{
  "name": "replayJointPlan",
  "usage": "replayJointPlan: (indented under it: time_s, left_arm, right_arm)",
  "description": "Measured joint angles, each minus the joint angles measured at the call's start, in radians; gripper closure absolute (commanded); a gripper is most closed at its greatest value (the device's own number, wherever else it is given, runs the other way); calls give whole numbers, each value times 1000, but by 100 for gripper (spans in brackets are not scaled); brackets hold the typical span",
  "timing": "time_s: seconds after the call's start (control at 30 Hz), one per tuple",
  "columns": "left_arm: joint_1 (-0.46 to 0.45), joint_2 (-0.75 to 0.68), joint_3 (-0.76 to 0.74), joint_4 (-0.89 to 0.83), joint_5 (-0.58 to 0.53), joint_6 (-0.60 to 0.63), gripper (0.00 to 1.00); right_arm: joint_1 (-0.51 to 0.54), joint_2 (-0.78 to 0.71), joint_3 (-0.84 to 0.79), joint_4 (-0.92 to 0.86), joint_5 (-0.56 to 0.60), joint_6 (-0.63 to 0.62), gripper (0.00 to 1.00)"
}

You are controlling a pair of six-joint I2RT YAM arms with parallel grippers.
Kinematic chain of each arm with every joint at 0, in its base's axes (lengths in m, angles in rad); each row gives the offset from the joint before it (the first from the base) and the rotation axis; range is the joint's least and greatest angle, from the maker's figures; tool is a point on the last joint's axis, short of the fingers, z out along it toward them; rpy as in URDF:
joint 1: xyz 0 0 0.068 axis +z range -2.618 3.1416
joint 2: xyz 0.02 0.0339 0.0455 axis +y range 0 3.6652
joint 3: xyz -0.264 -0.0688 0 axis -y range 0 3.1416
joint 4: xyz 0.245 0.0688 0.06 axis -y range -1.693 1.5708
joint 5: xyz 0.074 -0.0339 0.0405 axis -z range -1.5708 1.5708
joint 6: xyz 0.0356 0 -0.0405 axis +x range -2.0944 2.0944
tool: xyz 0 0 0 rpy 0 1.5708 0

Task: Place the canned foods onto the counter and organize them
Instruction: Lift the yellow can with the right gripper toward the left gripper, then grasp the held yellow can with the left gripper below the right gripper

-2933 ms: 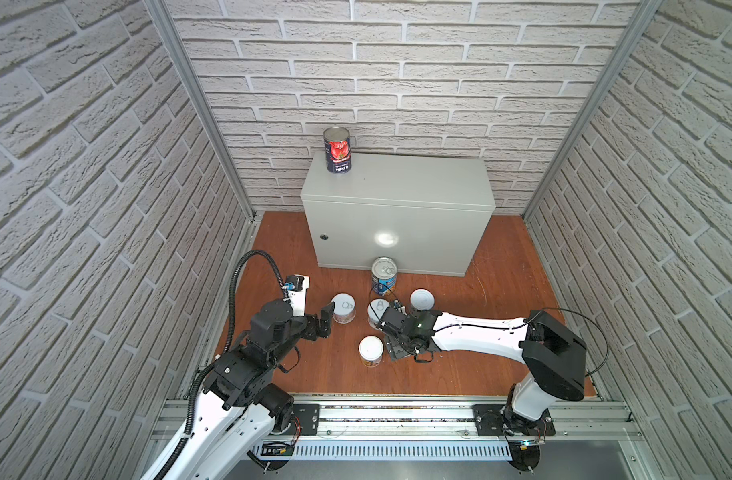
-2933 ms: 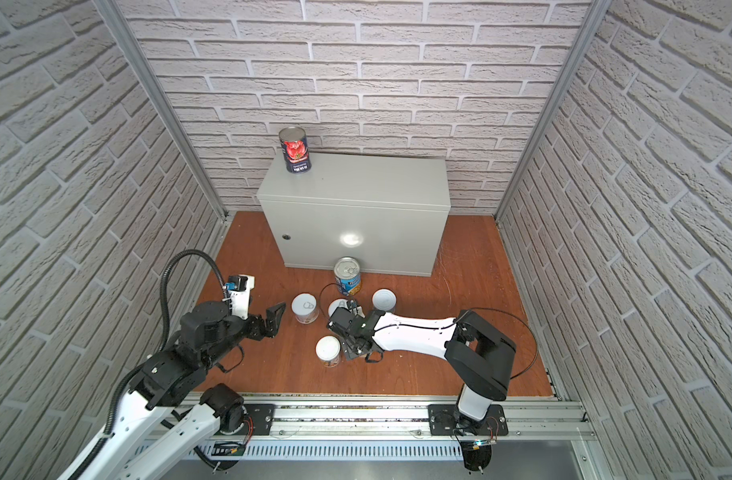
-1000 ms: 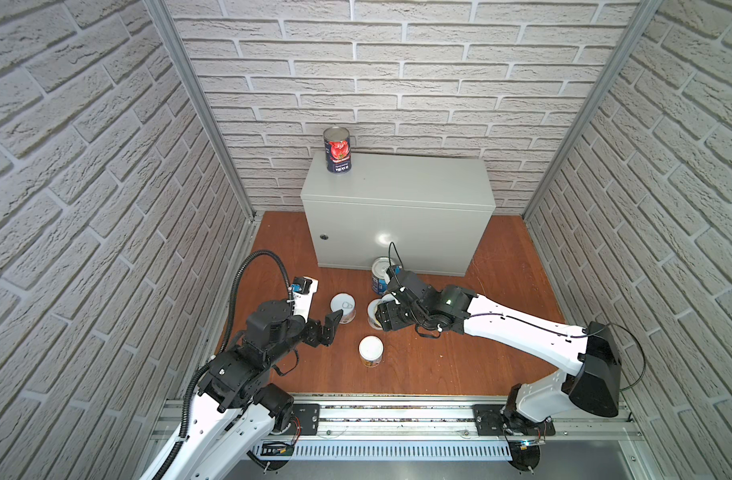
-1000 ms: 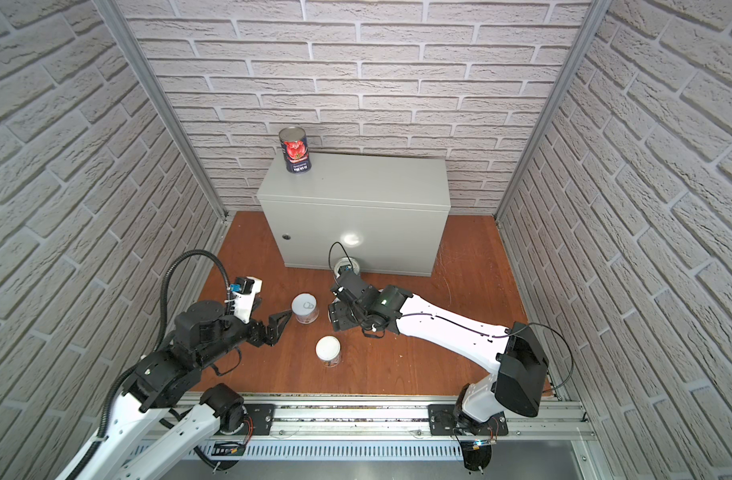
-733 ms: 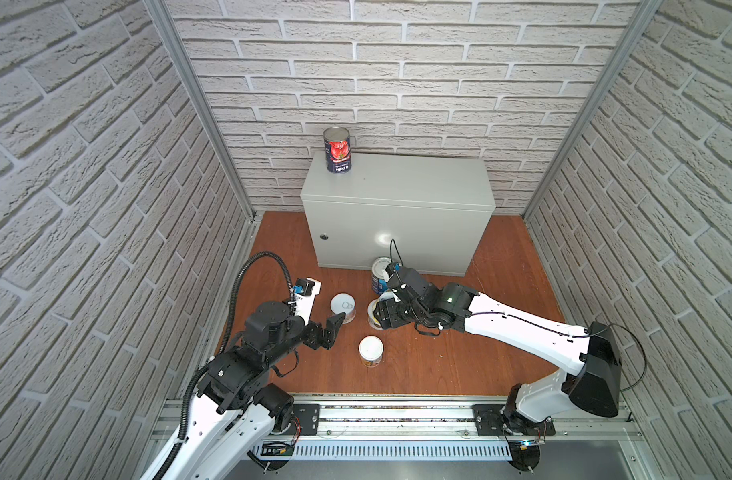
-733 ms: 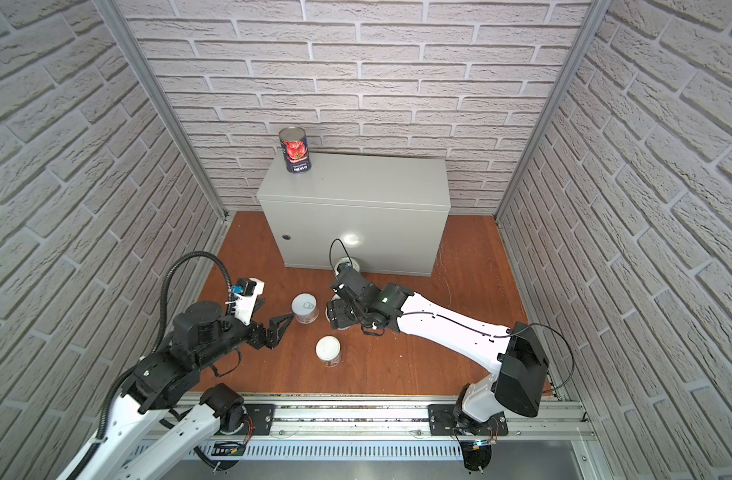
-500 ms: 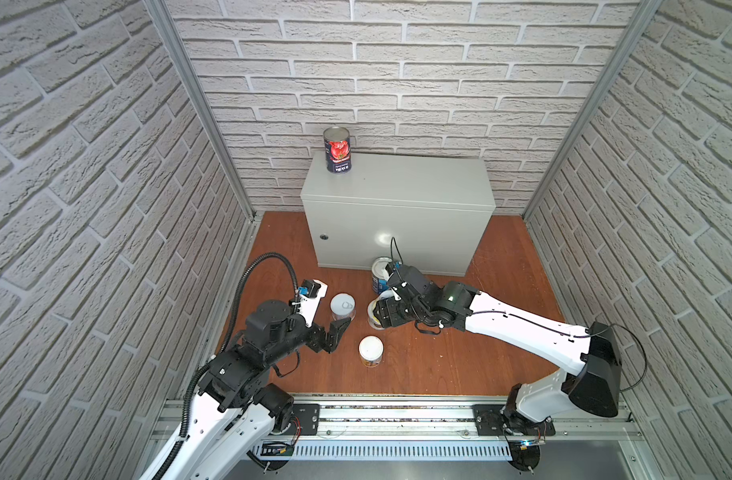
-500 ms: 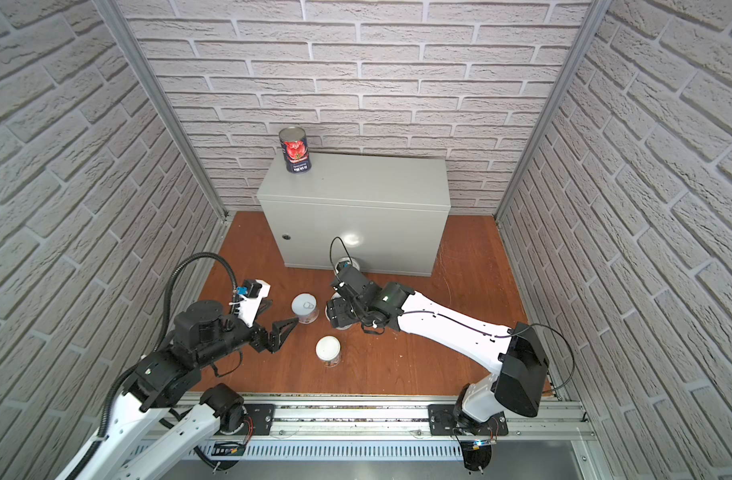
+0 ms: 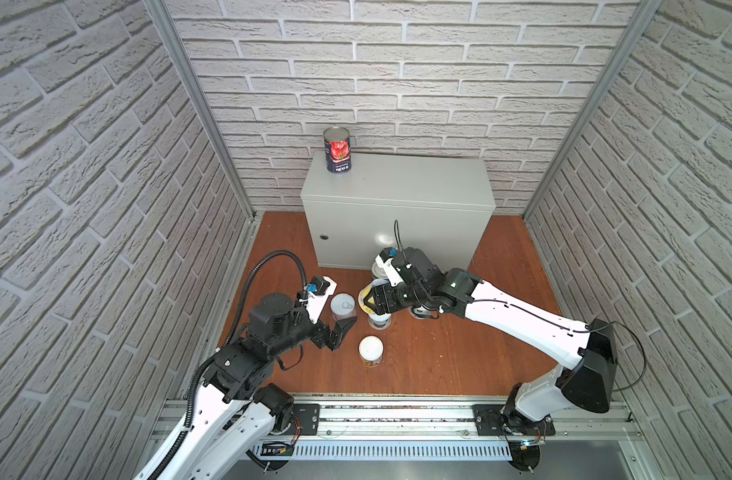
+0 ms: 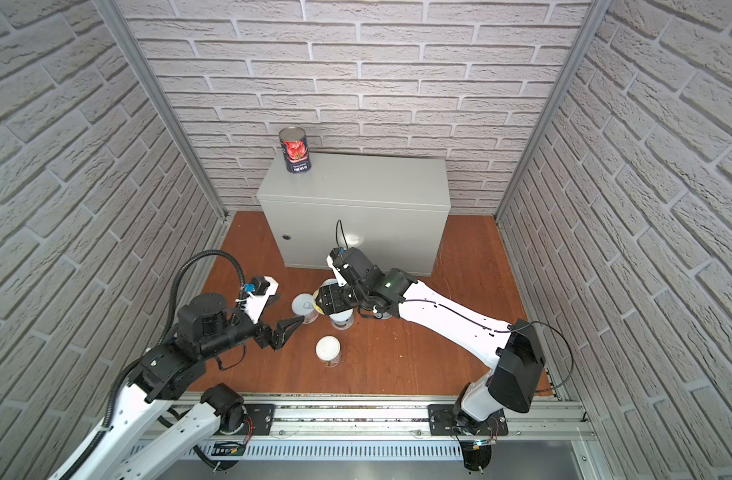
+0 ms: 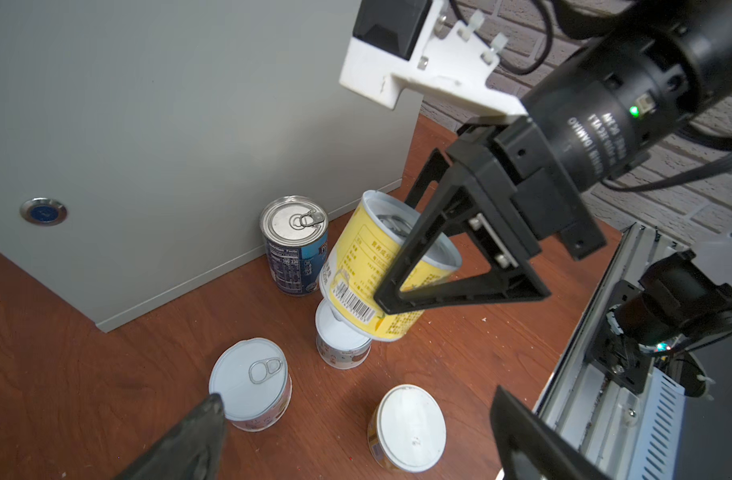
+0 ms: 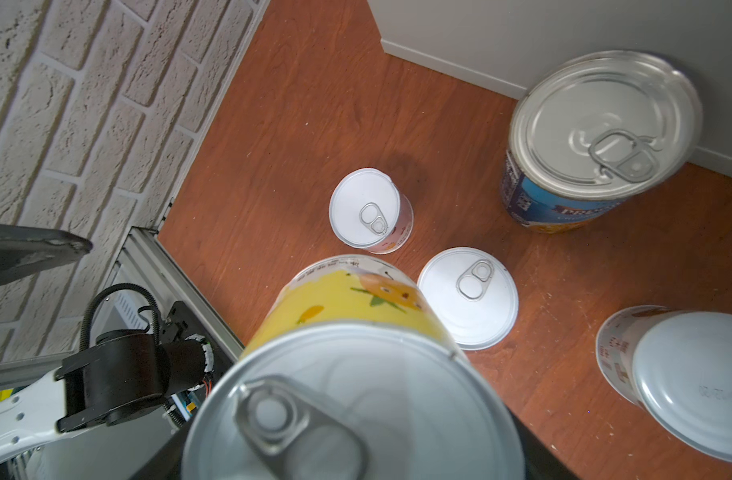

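Note:
A tall red-tomato can [image 9: 337, 156] [image 10: 296, 156] stands on the back left corner of the grey counter [image 9: 397, 183] [image 10: 356, 187]. My right gripper [image 9: 374, 300] [image 10: 326, 302] is shut on a yellow can [image 11: 368, 266] [image 12: 347, 374], tilted and lifted above a small white can [image 11: 341, 340] [image 12: 468, 297] on the floor. The blue soup can [image 11: 294, 245] [image 12: 597, 137] stands against the counter's front. My left gripper [image 9: 342, 332] [image 11: 358, 401] hangs open between a pale pull-tab can [image 9: 342, 303] [image 11: 249, 382] and a white-lidded yellow can [image 9: 370, 351] [image 11: 410, 426], holding nothing.
Another pale can [image 12: 688, 374] stands on the wooden floor [image 9: 439, 357] under my right arm, partly hidden in both top views. Brick walls close in both sides and the back. A metal rail [image 9: 397, 415] runs along the front edge.
My left gripper has slid forward and to the right, ending just in front of the pale pull-tab can. The right gripper keeps the yellow can aloft and has risen clearly.

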Motion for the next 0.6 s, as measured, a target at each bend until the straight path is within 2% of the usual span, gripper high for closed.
replayJointPlan:
  time_s: [0.33, 0.6]
  left_arm:
    - [-31, 32, 1, 29, 55, 22, 2]
    - [-193, 122, 85, -4, -93, -18, 2]
  right_arm:
    - [-30, -2, 0, -24, -116, -16, 43]
    - [-85, -59, -36, -50, -136, -34, 43]
